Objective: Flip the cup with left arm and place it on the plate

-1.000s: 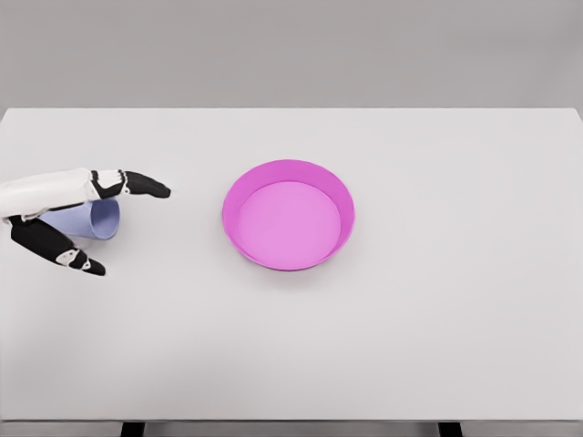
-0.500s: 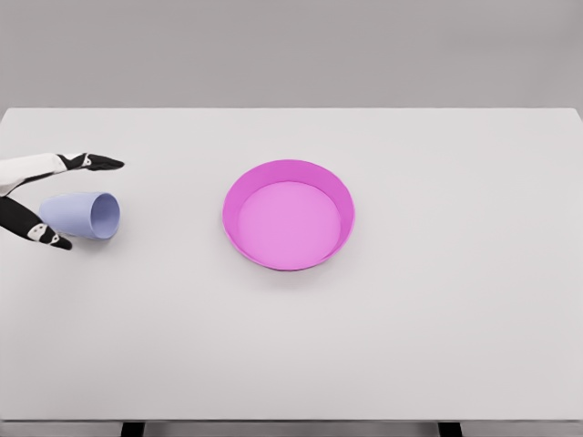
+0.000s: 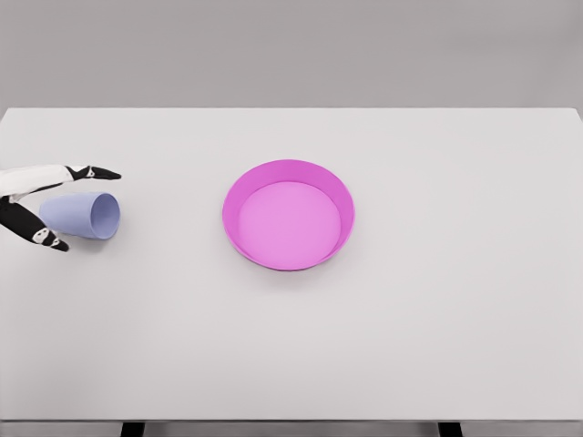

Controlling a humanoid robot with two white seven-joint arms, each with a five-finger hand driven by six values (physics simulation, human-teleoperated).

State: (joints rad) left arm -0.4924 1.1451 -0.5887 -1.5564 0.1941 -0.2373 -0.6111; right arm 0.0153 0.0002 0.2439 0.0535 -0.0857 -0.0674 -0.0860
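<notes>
the pale blue cup point(image 3: 84, 215) lies on its side at nine o'clock of the pink plate point(image 3: 289, 215), well apart, mouth toward it. the left hand point(image 3: 36, 205) brackets the cup, fingers point(image 3: 98, 172) spread, not clamped.

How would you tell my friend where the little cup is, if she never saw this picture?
Look at the big white table and find the bright pink plate near its middle. Go left from it, almost to the table's left edge, where the robot's left hand reaches in with its fingers around a small thing. That thing is the cup: pale blue-lilac, lying on its side, its open mouth facing the plate.
</notes>
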